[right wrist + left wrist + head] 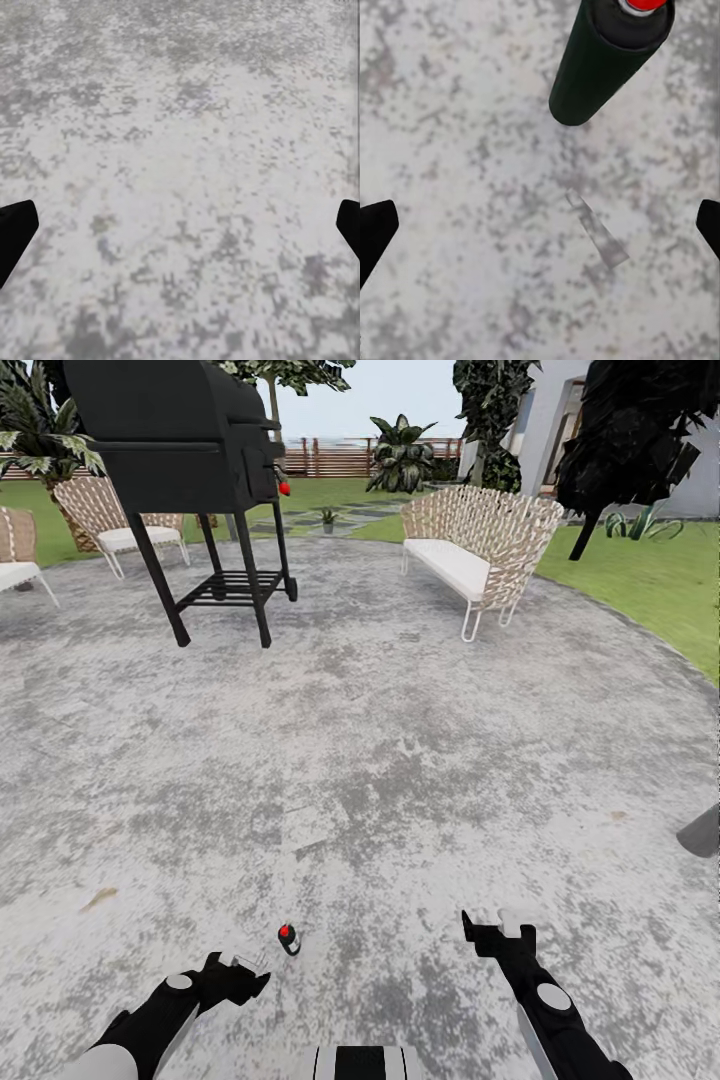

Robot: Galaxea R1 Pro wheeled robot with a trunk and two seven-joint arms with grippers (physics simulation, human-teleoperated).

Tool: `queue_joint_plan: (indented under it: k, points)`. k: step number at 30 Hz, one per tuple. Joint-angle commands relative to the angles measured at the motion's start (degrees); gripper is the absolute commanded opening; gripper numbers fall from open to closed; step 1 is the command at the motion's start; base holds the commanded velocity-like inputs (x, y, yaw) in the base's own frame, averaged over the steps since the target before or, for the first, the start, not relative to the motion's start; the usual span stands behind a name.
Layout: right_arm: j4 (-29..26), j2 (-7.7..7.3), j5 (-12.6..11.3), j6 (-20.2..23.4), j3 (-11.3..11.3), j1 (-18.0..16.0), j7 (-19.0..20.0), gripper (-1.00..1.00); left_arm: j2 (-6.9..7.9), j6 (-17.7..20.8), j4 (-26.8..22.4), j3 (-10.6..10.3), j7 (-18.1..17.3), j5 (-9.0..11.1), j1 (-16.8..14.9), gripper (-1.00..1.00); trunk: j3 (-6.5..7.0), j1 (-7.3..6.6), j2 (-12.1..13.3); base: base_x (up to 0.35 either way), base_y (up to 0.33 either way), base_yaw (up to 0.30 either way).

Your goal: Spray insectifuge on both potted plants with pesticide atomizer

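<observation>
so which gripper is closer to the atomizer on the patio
Left. The left gripper sits just beside the atomizer; the right gripper is farther off on its other side.

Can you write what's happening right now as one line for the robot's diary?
stage: reaching for bottle | bottle: upright on patio, not held | left gripper: open beside bottle | right gripper: open, empty

Surface: mottled grey stone patio, pale with darker speckled patches, running across the whole frame.
Right gripper: two black fingertips at opposite edges, spread wide apart.
Between the fingers: bare patio stone, nothing held.
</observation>
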Motion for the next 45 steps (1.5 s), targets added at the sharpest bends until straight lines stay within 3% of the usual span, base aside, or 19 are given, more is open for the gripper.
queue_joint_plan:
  k: [1, 9, 15, 23, 27, 28, 29, 30, 34, 45]
  points:
    - [-0.07, 0.00, 0.00, 0.19, 0.00, -0.01, -0.02, 1.00, 0.05, 0.12, -0.10, -0.15, -0.12, -0.17, 0.00, 1.00, -0.04, 0.00, -0.01, 0.058, 0.000, -0.042]
    - [0.01, 0.00, 0.00, 0.19, -0.01, -0.01, -0.02, 1.00, -0.03, -0.68, -0.06, -0.23, -0.12, -0.22, 0.00, 1.00, -0.04, 0.00, -0.01, 0.014, 0.000, -0.010]
    - [0.02, 0.00, 0.00, 0.19, 0.03, -0.01, -0.02, 1.00, -0.07, -5.56, -0.03, -0.24, -0.14, -0.31, 0.00, 1.00, -0.04, 0.00, -0.01, 0.001, 0.000, -0.001]
    - [0.44, 0.00, 0.02, 0.19, 0.07, -0.01, -0.02, 1.00, -0.17, -7.47, -0.06, -0.24, 0.02, -0.22, 0.00, 1.00, -0.04, 0.00, -0.01, 0.000, 0.000, 0.000]
    - [0.36, 0.06, 0.24, 0.33, 0.07, -0.01, -0.02, 1.00, -0.25, -9.44, -0.09, -0.14, 0.05, -0.17, 0.00, 1.00, -0.93, 0.10, -0.07, 0.000, 0.000, 0.000]
    - [-1.04, 0.04, 0.24, 0.52, 0.02, -0.09, -0.06, 1.00, -0.26, -11.40, -0.08, 0.20, 0.08, -0.16, 0.00, 1.00, -1.15, 0.13, -0.08, 0.000, 0.000, 0.000]
    - [-3.66, 0.02, 0.29, 1.40, -0.05, -0.20, -0.10, 1.00, -0.26, -12.61, -0.04, 0.36, 0.11, -0.12, 0.00, 1.00, -1.37, 0.15, -0.09, 0.000, 0.000, 0.000]
    - [-6.56, -0.06, 0.27, 5.53, -0.20, -0.25, -0.14, 1.00, -0.22, -13.31, -0.02, 0.44, 0.13, -0.12, 0.00, 1.00, -1.59, 0.18, -0.11, 0.000, 0.000, 0.000]
    - [-7.81, -0.20, 0.27, 8.52, -0.18, -0.27, -0.06, 1.00, -0.24, -13.50, -0.01, 0.46, 0.14, -0.09, 0.00, 1.00, -2.48, 0.28, -0.16, 0.000, 0.000, 0.000]
    - [-6.52, -0.36, 2.87, 9.12, -0.03, -0.19, 0.07, 1.00, -0.18, -13.81, 0.00, 0.46, 0.14, -0.05, 0.00, 1.00, -4.91, 0.57, -0.31, 0.000, 0.000, 0.000]
